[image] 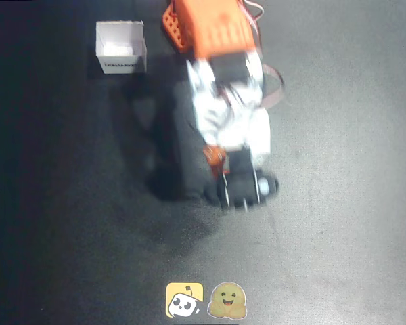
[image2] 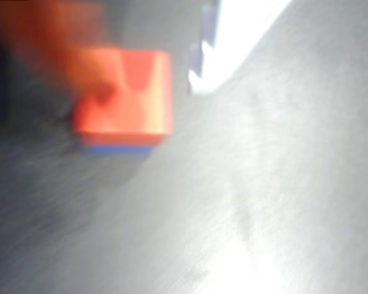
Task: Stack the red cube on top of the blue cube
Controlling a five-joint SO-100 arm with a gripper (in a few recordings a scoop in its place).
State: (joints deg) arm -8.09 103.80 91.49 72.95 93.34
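The white open box [image: 121,46] looks empty on the dark table [image: 338,203]. In the wrist view the red cube [image2: 127,92] sits on the blue cube [image2: 119,149]. Whether the gripper [image: 242,193] is clenched or released, I cannot tell.

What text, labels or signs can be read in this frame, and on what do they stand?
No text can be read.
White open box, overhead view: dark print along its front wall, too small and blurred to read.
Yellow sticker at the table's bottom edge: a cartoon figure, no words.
Olive smiling-face sticker beside it: no words.
Red cube and blue cube, wrist view: plain faces.
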